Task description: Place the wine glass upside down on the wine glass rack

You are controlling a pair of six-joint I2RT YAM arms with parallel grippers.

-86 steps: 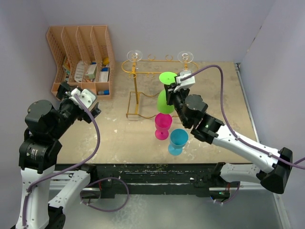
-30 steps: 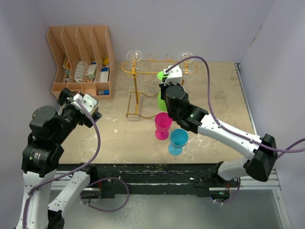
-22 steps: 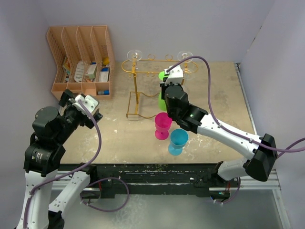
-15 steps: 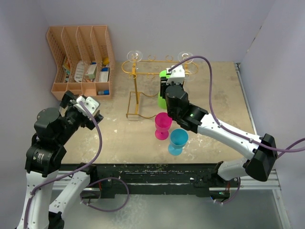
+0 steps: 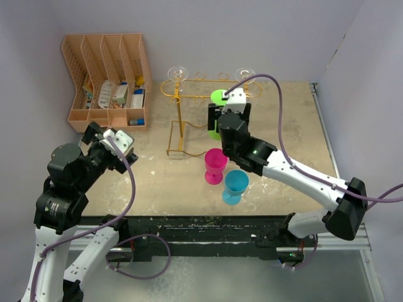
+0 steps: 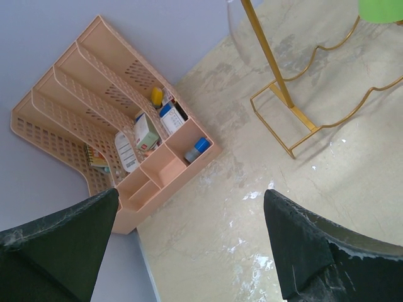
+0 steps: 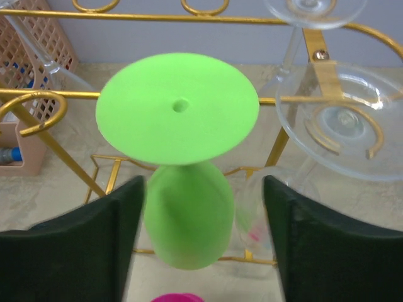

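Between the fingers of my right gripper (image 7: 203,189) hangs the green wine glass (image 7: 179,116), upside down, with its round foot on top and its bowl below. I read this gripper as released. The jaws stand wide apart, the bowl lies close against the inner edge of the left finger, and there is a plain gap to the right one. The foot covers a stretch of the near rail of the wine glass rack (image 7: 157,17), but I cannot tell whether it bears on the wire. Just to the gripper's right, a clear glass (image 7: 340,123) has its foot seated in one of the rack's ring loops, and a second one (image 7: 315,9) hangs farther ahead. On the overhead view the right gripper (image 5: 218,119) is up against the right half of the rack (image 5: 179,119), with the green glass (image 5: 220,98) at its tip. Behind it, towards the arm's base, a pink glass (image 5: 215,165) and a blue glass (image 5: 235,185) stand on the table (image 5: 289,126). My left gripper (image 6: 189,217) is also released, fingers far apart and nothing between them. Ahead of it are the peach file organiser (image 6: 82,119) and the rack's post and wire base (image 6: 280,88).
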